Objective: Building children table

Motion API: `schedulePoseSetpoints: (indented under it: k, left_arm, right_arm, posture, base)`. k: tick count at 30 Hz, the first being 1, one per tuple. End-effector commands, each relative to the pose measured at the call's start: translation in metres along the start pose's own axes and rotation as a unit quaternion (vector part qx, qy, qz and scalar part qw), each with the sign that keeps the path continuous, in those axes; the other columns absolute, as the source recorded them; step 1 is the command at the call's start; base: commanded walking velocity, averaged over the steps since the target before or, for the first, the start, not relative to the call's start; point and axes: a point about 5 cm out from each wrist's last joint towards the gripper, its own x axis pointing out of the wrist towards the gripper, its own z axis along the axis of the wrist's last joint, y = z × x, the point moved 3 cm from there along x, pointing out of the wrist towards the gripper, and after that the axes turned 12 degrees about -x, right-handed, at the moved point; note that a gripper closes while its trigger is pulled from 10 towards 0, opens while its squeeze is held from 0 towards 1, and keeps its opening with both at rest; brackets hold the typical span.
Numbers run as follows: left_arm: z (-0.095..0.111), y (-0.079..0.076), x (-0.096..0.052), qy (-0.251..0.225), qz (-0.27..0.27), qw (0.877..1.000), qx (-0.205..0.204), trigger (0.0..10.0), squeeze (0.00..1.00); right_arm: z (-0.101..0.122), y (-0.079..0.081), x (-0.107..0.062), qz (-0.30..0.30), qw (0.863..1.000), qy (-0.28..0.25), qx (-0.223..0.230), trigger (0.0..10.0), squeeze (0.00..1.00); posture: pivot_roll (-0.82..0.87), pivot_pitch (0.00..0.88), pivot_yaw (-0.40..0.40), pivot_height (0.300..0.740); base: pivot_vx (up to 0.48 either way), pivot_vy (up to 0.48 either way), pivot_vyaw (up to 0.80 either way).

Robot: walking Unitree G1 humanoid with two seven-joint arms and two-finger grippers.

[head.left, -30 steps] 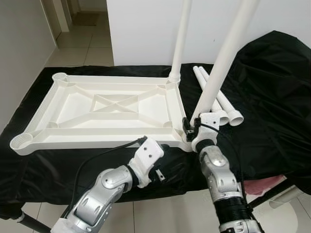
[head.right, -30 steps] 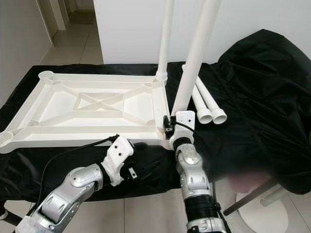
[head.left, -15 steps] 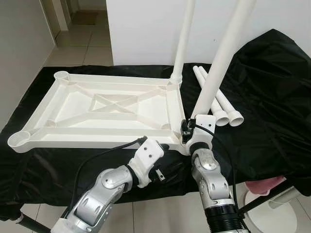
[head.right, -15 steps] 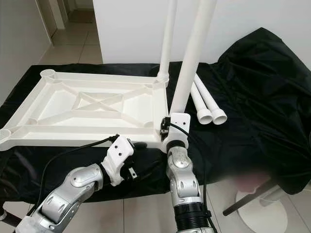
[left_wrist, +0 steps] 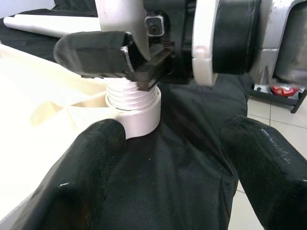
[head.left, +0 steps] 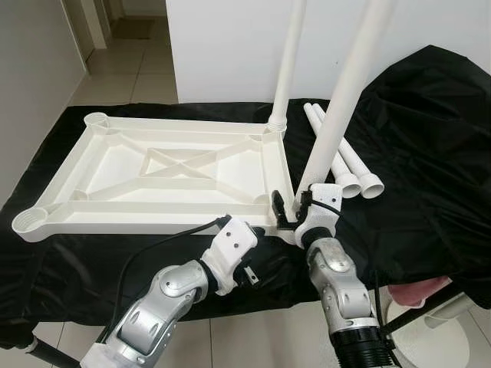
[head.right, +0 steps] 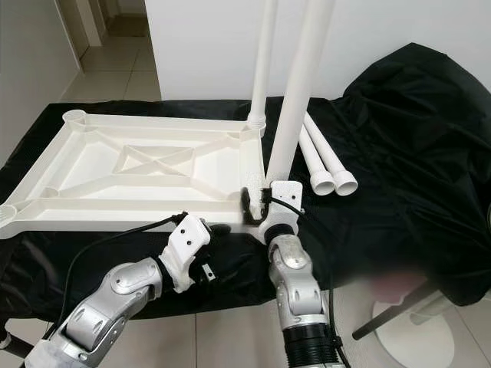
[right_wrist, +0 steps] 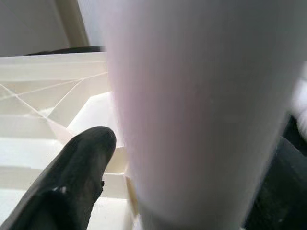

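Note:
The white tabletop lies upside down on a black cloth. One white leg stands in its far right corner socket. A second leg stands slightly tilted at the near right corner; its threaded end sits in the socket. My right gripper is at this leg's base, open, with one black finger standing a little off the leg's left side. My left gripper hovers by the same corner at the table's front edge, open, holding nothing.
Two spare legs lie side by side on the cloth right of the tabletop. The black cloth heaps up at the right. A white wall rises behind, with a tiled corridor at the back left. A white round object sits on the floor, lower right.
The right gripper's finger has come away from the leg base toward the left, and the right forearm shifted a little. The left arm and the tabletop have stayed put.

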Motion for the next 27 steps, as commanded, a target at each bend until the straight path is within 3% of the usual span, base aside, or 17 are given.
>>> schedulePoseSetpoints:
  k: [1, 2, 3, 5, 7, 11, 16, 17, 18, 19, 20, 21, 27]
  left_arm:
    - [-0.001, 0.001, 0.0, 0.004, -0.006, 1.0, 0.003, 10.0, 0.0]
    - [-0.001, 0.002, 0.0, 0.004, -0.005, 1.0, 0.004, 10.0, 0.0]
    - [-0.001, 0.002, 0.0, 0.004, -0.005, 1.0, 0.004, 10.0, 0.0]
    - [0.0, 0.003, 0.001, 0.003, -0.005, 1.0, 0.006, 10.0, 0.0]
    - [0.0, 0.003, 0.001, 0.003, -0.005, 1.0, 0.006, 10.0, 0.0]
    - [0.001, 0.002, 0.003, 0.003, -0.011, 1.0, 0.009, 10.0, 0.0]
    - [0.002, 0.003, 0.003, 0.002, -0.011, 1.0, 0.01, 10.0, 0.0]
    - [0.003, 0.004, 0.003, 0.002, -0.01, 1.0, 0.01, 10.0, 0.0]
    - [0.003, 0.004, 0.002, 0.002, -0.01, 1.0, 0.011, 10.0, 0.0]
    - [0.003, 0.004, 0.002, 0.002, -0.01, 1.0, 0.011, 10.0, 0.0]
    - [0.003, 0.004, 0.001, 0.003, -0.009, 1.0, 0.011, 10.0, 0.0]
    - [0.003, 0.005, 0.0, 0.005, -0.008, 1.0, 0.012, 10.0, 0.0]
    - [0.003, 0.005, -0.001, 0.005, -0.005, 1.0, 0.011, 10.0, 0.0]
  right_arm:
    - [0.002, -0.001, 0.001, 0.015, 1.0, -0.009, 0.005, 10.0, 0.0]
    - [0.001, -0.001, 0.002, 0.052, 0.999, -0.013, 0.005, 10.0, 0.0]
    - [0.001, -0.001, 0.002, 0.052, 0.999, -0.013, 0.005, 10.0, 0.0]
    - [0.001, -0.008, 0.004, 0.117, 0.992, -0.03, -0.034, 10.0, 0.0]
    - [0.001, -0.008, 0.004, 0.117, 0.992, -0.03, -0.034, 10.0, 0.0]
    - [-0.002, -0.014, 0.011, 0.203, 0.974, -0.045, -0.095, 10.0, 0.0]
    - [-0.003, -0.017, 0.014, 0.218, 0.969, -0.042, -0.11, 10.0, 0.0]
    - [-0.004, -0.019, 0.016, 0.232, 0.964, -0.04, -0.121, 8.9, 0.0]
    - [-0.006, -0.021, 0.018, 0.244, 0.96, -0.035, -0.131, 4.0, 0.0]
    - [-0.006, -0.021, 0.018, 0.244, 0.96, -0.035, -0.131, 4.0, 0.0]
    - [-0.007, -0.023, 0.018, 0.253, 0.957, -0.032, -0.137, 1.5, 0.0]
    - [-0.009, -0.024, 0.018, 0.261, 0.955, -0.029, -0.138, 0.0, 0.0]
    - [-0.013, -0.027, 0.017, 0.273, 0.952, -0.025, -0.139, 0.0, 0.0]
  posture:
    - [-0.05, 0.0, -0.006, 0.74]
    - [-0.05, 0.0, -0.005, 0.74]
    - [-0.05, 0.0, -0.005, 0.74]
    - [-0.05, 0.0, 0.001, 0.74]
    - [-0.05, 0.0, 0.001, 0.74]
    - [-0.05, 0.0, 0.011, 0.74]
    - [-0.05, 0.0, 0.015, 0.74]
    - [-0.05, 0.0, 0.016, 0.74]
    - [-0.04, 0.0, 0.013, 0.74]
    - [-0.04, 0.0, 0.013, 0.74]
    - [-0.04, 0.0, 0.013, 0.74]
    - [-0.04, 0.0, 0.013, 0.74]
    - [-0.03, 0.0, 0.012, 0.74]
  base:
    - [0.0, 0.0, 0.0]
    - [0.0, 0.0, 0.0]
    - [0.0, 0.0, 0.0]
    - [0.0, 0.0, 0.0]
    - [0.0, 0.0, 0.0]
    - [0.0, 0.0, 0.0]
    - [0.0, 0.0, 0.0]
    - [0.0, 0.0, 0.0]
    - [0.0, 0.0, 0.0]
    - [0.0, 0.0, 0.0]
    - [0.0, 0.0, 0.0]
    - [0.0, 0.0, 0.0]
    - [0.0, 0.0, 0.0]
